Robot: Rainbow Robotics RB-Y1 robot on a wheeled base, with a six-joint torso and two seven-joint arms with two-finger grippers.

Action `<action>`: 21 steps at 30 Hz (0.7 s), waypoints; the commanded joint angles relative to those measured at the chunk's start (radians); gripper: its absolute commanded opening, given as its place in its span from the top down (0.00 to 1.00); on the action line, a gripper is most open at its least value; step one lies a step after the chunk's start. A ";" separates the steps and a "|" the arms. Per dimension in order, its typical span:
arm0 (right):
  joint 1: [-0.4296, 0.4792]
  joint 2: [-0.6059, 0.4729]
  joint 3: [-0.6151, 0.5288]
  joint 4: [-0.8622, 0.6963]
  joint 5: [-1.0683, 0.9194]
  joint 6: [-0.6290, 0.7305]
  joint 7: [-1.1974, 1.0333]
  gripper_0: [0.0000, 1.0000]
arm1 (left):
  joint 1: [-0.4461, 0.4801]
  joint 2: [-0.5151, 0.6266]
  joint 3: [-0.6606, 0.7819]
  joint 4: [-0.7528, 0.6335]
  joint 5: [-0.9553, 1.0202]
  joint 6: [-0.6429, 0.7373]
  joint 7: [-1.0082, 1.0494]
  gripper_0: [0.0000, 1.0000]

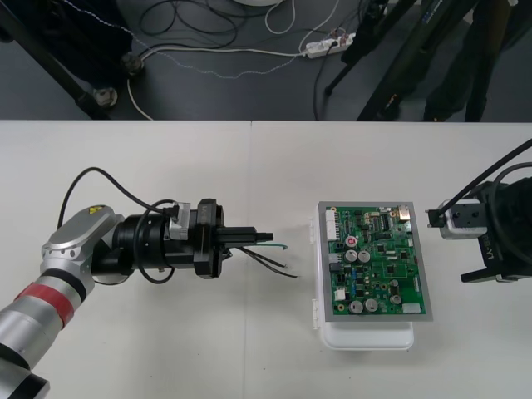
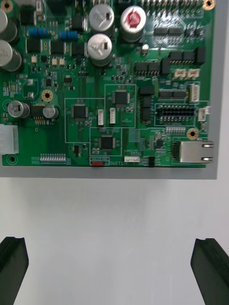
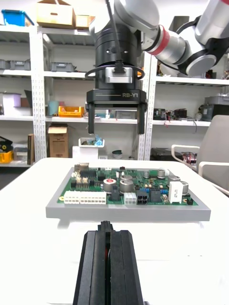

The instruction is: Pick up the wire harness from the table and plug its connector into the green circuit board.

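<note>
Where the light table ends at its far edge, a strip of dark floor runs with loose cables on it. My left gripper lies low over the table, left of the green circuit board, pointing at it and apart from its edge. Its fingers are pressed together on the wire harness. The harness's thin black and green wires trail from beside the fingers, behind the tips, toward the board. I cannot make out its plug or socket. The board sits on its white base. My right gripper hangs at the board's other side, fingers spread wide, holding nothing.
</note>
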 commanded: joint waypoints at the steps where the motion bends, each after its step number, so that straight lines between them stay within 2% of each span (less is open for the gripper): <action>1: -0.043 -0.039 0.061 -0.023 0.051 -0.005 -0.019 0.00 | -0.063 -0.063 -0.036 0.068 -0.002 -0.059 -0.173 1.00; 10: -0.048 0.013 0.098 -0.023 0.167 -0.005 -0.007 0.00 | -0.115 -0.104 -0.100 0.180 -0.002 -0.059 -0.262 1.00; 21: -0.048 0.093 0.152 -0.023 0.307 -0.005 -0.013 0.00 | -0.123 -0.126 -0.149 0.180 0.001 -0.059 -0.270 1.00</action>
